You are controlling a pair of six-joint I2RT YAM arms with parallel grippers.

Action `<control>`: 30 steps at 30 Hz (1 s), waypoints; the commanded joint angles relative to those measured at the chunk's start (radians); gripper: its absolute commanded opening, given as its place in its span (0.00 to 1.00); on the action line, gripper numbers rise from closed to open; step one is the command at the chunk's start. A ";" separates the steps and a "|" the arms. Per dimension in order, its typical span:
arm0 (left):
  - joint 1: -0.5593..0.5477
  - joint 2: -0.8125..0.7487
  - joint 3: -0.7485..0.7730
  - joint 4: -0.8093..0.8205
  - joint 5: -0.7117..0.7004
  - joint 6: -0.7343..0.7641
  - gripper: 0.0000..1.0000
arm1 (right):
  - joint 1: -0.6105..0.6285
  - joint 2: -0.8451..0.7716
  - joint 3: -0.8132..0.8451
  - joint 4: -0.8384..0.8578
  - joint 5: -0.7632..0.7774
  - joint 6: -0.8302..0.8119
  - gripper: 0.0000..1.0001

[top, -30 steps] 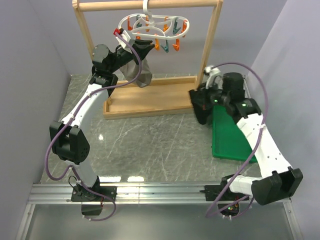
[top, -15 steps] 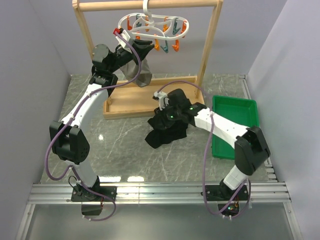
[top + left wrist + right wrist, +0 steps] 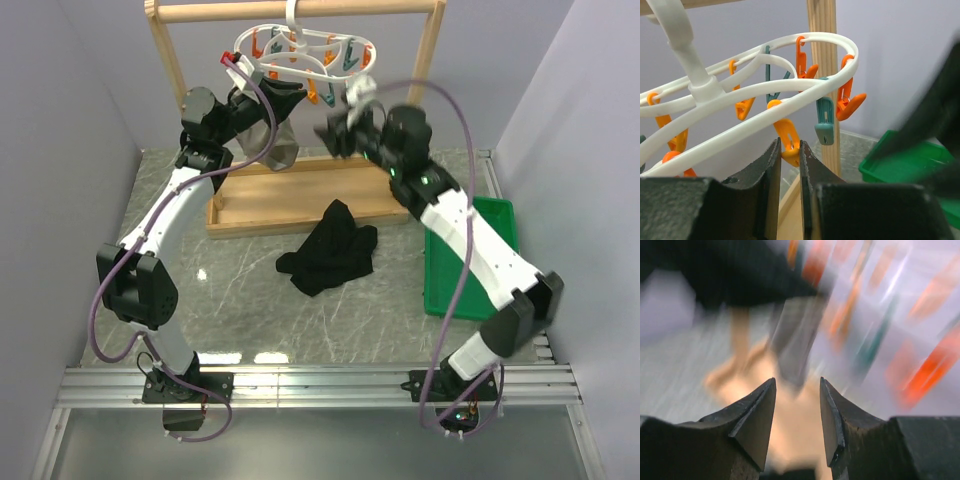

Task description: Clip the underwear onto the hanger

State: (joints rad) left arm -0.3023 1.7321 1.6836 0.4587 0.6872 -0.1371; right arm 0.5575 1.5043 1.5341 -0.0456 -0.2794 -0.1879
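Observation:
The hanger (image 3: 305, 48), a white oval frame with orange and teal pegs, hangs from the wooden rack's top bar; its frame (image 3: 805, 90) arches across the left wrist view. My left gripper (image 3: 298, 95) is shut on an orange peg (image 3: 790, 149) at the frame's lower edge, the jaws (image 3: 790, 155) pinching its tail. The black underwear (image 3: 330, 250) lies crumpled on the table in front of the rack. My right gripper (image 3: 328, 133) hovers just below the pegs, above the underwear, and is open (image 3: 797, 385) with nothing between its fingers; that view is motion-blurred.
A grey-beige garment (image 3: 275, 140) hangs below the left gripper. The wooden rack (image 3: 425, 90) stands on a flat base (image 3: 300, 200). A green tray (image 3: 475, 275) sits on the right, also visible as the tray (image 3: 890, 160) past the pegs. Grey walls close in on both sides.
The right gripper carried the underwear from the green tray to the table's middle, opened and left it there, then rose to the hanger's pegs. The left arm has not moved.

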 commanded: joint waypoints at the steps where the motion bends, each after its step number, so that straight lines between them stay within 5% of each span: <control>1: 0.003 -0.049 0.036 -0.011 0.018 -0.073 0.00 | 0.007 0.158 0.292 0.058 0.098 -0.074 0.47; 6: 0.005 -0.055 0.041 -0.045 0.009 -0.093 0.00 | 0.013 0.295 0.480 0.000 0.163 -0.107 0.47; 17: 0.006 -0.065 0.062 -0.064 -0.011 -0.144 0.00 | 0.030 0.166 0.236 0.122 0.186 -0.182 0.51; 30: 0.003 -0.051 0.117 -0.135 -0.051 -0.251 0.00 | 0.045 0.250 0.304 0.199 0.278 -0.214 0.59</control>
State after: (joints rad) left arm -0.2935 1.7206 1.7443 0.3279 0.6575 -0.3317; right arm 0.5934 1.7374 1.7786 0.0780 -0.0406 -0.3794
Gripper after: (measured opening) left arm 0.189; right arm 0.593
